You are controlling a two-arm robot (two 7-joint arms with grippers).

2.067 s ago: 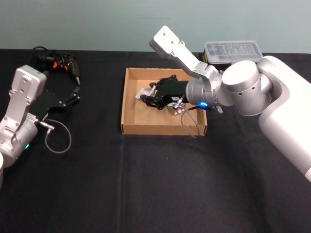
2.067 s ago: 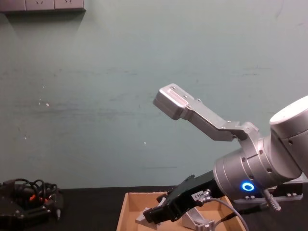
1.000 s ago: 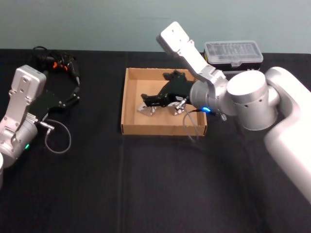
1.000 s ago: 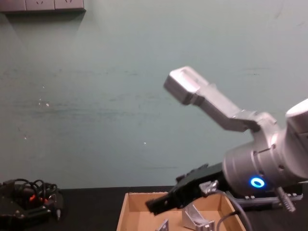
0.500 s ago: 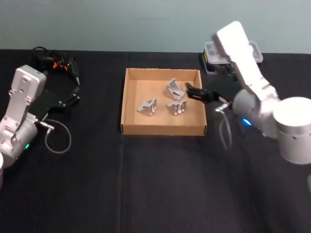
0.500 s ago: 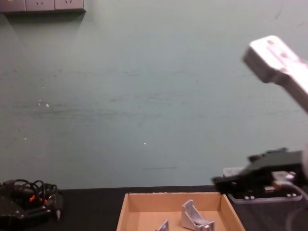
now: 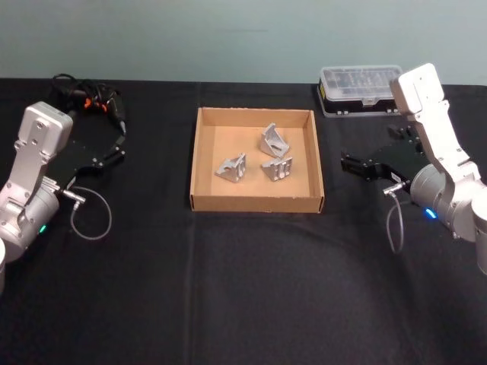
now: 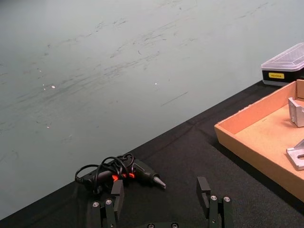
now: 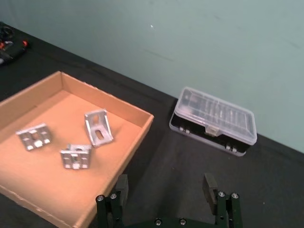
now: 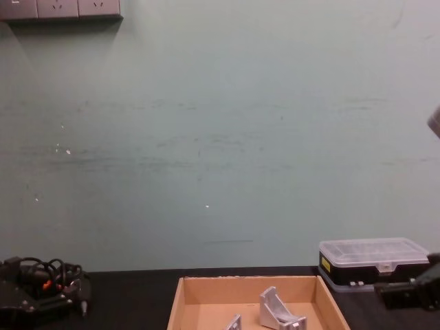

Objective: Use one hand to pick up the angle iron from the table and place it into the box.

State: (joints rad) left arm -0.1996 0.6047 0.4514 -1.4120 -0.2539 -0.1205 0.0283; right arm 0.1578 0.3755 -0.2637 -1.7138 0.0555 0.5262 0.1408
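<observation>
Right end effector (image 7: 351,163) sits over the table (image 7: 243,289), right of the box (image 7: 256,201) and clear of its wall, pointing toward it; fingers (image 9: 122,184) spread, nothing between them. In the chest view it shows at the lower right edge (image 10: 405,292), just in front of the black case (image 10: 364,261). Three angle irons in the box: one upright near the back (image 7: 273,140), one at centre-left (image 7: 230,167), one at centre-right (image 7: 277,169). The back one and the centre-right one are just beside each other, can't tell if touching; the centre-left one is apart from both. All three rest on the box floor, none leaning on a wall. The case with clear lid sits closed on the table behind and to the right of the box, apart from it. Left end effector (image 8: 161,204) is parked on the far left of the table, well away from the box, fingers (image 8: 203,187) spread and empty. Beyond it, at the back left corner, a tangle of black cable with an orange-marked tool (image 7: 95,100). Grey cable loop (image 7: 90,217) hangs from the left arm's wrist.
</observation>
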